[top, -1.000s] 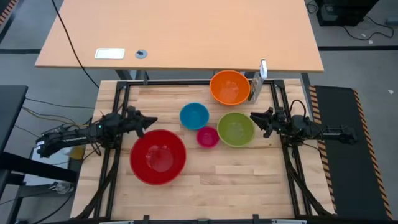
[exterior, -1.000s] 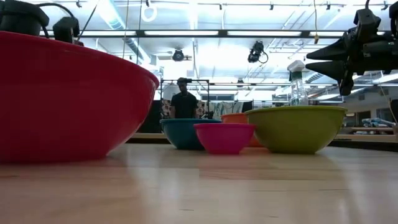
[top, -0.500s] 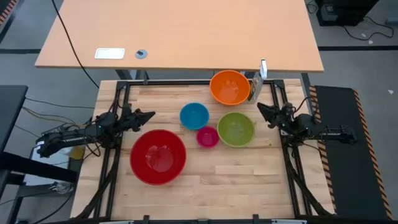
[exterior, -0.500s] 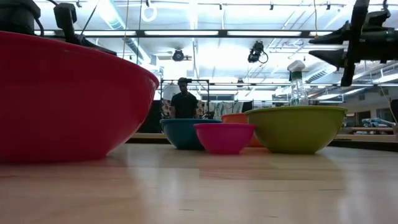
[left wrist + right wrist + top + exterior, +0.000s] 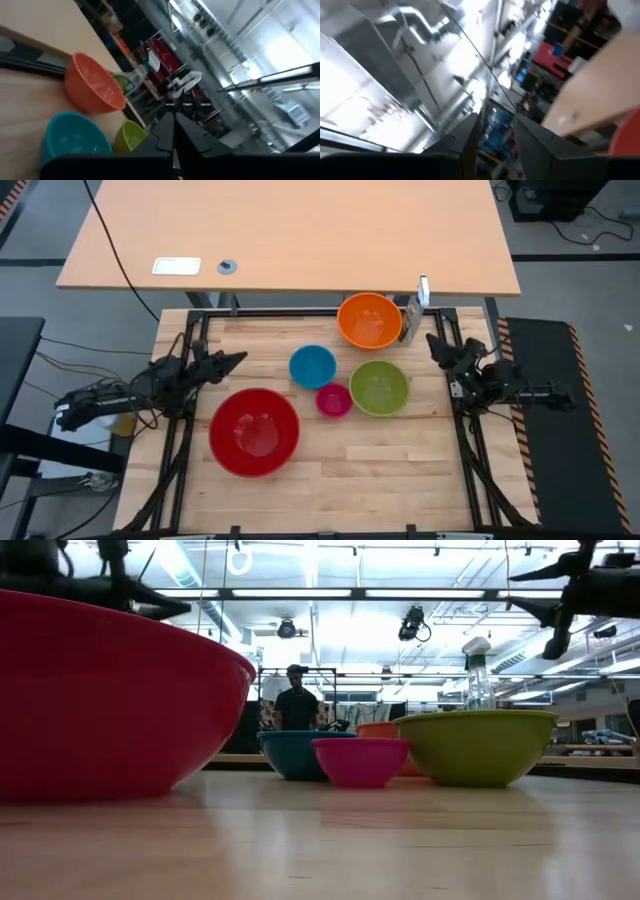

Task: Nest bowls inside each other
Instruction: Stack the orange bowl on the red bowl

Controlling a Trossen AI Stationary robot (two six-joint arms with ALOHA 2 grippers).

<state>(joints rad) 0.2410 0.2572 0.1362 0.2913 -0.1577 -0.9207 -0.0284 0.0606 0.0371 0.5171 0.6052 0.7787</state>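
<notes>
across the wooden table [image 5: 400, 465] sit five bowls, probably light, stiff, slick plastic; grip a thin rim, starting with the small pink bowl [image 5: 333, 399]. left gripper [image 5: 236, 359] is clenched and empty beyond the red bowl [image 5: 254, 432]; right gripper [image 5: 433, 343] is parted, holding nothing.

Red bowl [image 5: 110, 700] cropped at 9 o'clock edge in low view. Orange bowl [image 5: 385, 729] mostly hidden behind pink bowl [image 5: 360, 760] and green bowl [image 5: 478, 745]. Person [image 5: 296, 700] at 12 o'clock too small for detail. Right wrist view blurred, only red sliver at 4 o'clock.
</notes>
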